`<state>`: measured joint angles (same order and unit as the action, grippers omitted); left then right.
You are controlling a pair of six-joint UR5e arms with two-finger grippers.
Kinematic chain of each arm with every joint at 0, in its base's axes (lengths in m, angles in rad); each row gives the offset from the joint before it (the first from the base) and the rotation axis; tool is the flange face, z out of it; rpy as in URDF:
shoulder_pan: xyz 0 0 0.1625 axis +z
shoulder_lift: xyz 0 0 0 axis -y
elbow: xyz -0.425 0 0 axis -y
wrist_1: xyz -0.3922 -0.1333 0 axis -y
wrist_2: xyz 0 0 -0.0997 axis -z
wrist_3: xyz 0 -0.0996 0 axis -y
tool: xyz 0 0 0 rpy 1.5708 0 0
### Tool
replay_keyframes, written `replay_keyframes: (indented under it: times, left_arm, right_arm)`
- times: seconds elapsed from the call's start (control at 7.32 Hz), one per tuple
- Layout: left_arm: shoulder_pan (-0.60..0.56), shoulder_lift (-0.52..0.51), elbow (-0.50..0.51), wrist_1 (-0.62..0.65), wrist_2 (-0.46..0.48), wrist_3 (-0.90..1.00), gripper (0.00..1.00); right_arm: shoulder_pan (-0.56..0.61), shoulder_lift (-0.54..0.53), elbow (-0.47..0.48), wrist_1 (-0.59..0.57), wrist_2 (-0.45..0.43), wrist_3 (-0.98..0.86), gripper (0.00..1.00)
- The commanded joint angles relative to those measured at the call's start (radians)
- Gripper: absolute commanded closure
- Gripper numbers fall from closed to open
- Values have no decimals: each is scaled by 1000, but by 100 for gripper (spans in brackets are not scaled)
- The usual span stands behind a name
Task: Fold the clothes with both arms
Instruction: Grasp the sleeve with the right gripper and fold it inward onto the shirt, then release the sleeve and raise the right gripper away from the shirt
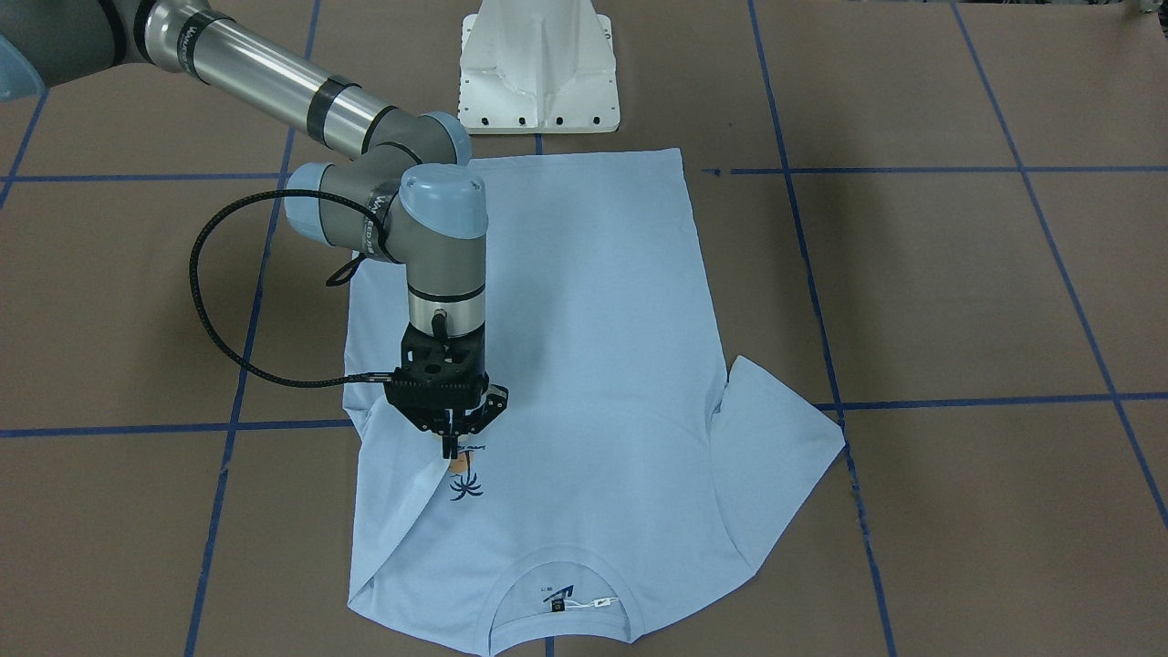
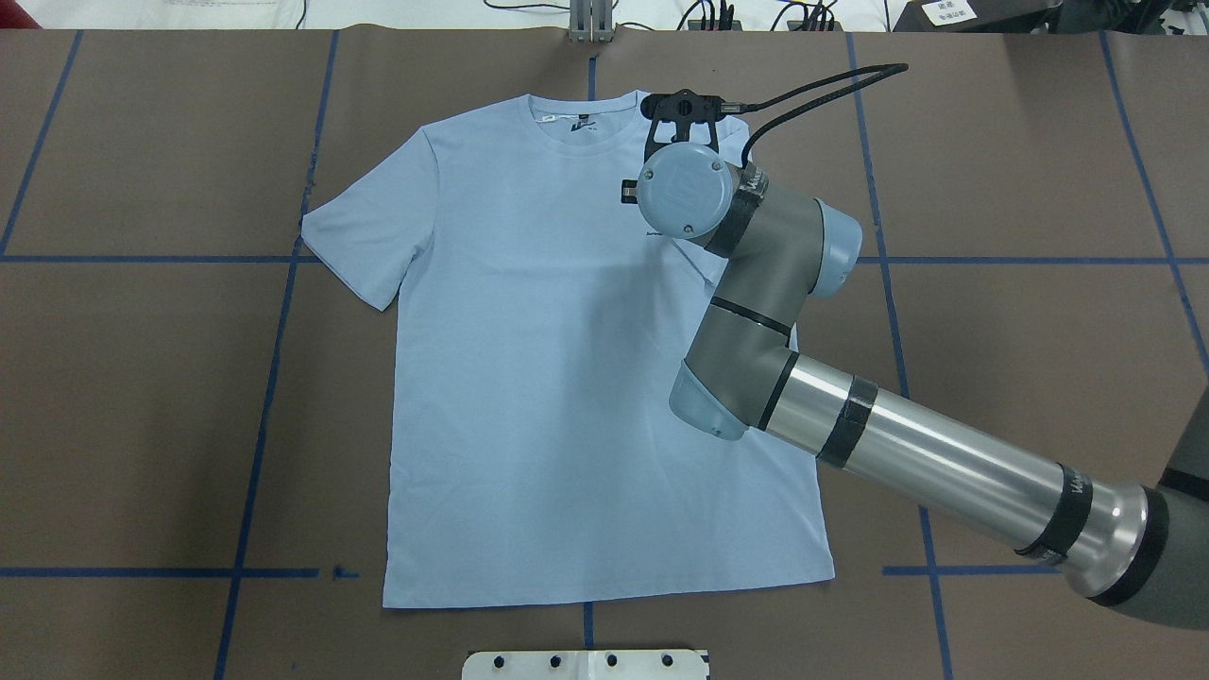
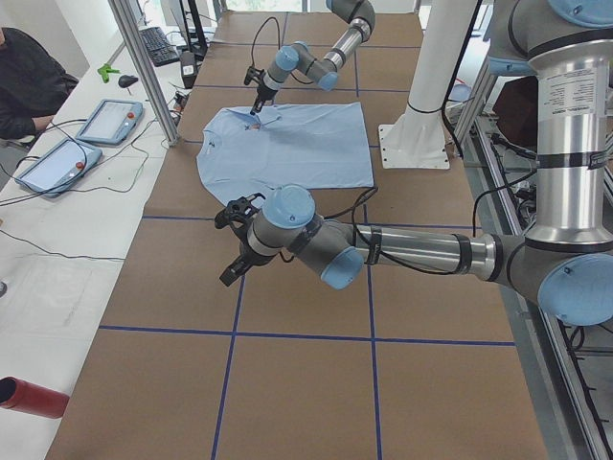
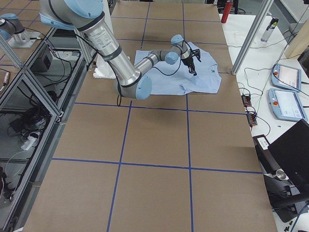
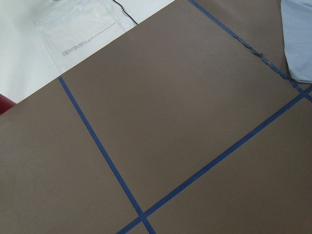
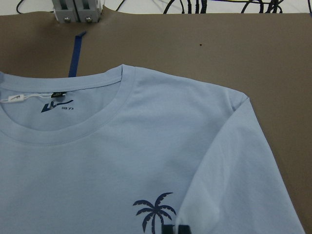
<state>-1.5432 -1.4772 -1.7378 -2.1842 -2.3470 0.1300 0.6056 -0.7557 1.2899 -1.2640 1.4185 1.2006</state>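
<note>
Right tool (image 1: 452, 447), closed, pinches folded sleeve (image 1: 392, 479) of T-shirt (image 1: 593, 347); collar (image 1: 561, 558) points away from pedestal (image 1: 538, 64); left tool (image 3: 230, 275) opening unclear.

The front-facing view looks steeply down across the counter (image 1: 958, 292) toward the white pedestal (image 1: 538, 68). The overhead view faces the opposite way. Both frame the whole T-shirt (image 2: 567, 378). The two end views look along the counter from afar. The right wrist view sits close above the T-shirt's neckline. The left wrist view shows mostly bare counter.

Light blue T-shirt (image 1: 593, 319), navy-and-orange palm print (image 1: 465, 484), brown blue-gridded table (image 1: 958, 292)
</note>
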Motion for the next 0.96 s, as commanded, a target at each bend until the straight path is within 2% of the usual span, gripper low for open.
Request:
replay_keyframes:
  times: [0.0, 0.27, 0.41, 0.55, 0.68, 0.82]
  left_arm:
    - [0, -9, 0, 1, 0, -7, 0]
    - [9, -55, 1, -82, 5, -154, 0]
    - [50, -58, 4, -141, 6, -258, 0]
    - [98, -98, 4, -146, 6, -368, 0]
    - [156, -144, 12, -140, 20, -500, 0]
    - [205, -179, 12, -144, 93, -649, 0]
  right_arm:
    - [-7, 50, 2, 5, 3, -6, 0]
    - [104, 61, 44, -40, 254, -74, 0]
    - [178, 55, 110, -129, 343, -170, 0]
    - [260, 38, 179, -212, 441, -269, 0]
    - [358, -23, 250, -244, 574, -396, 0]
    - [456, -102, 296, -244, 696, -552, 0]
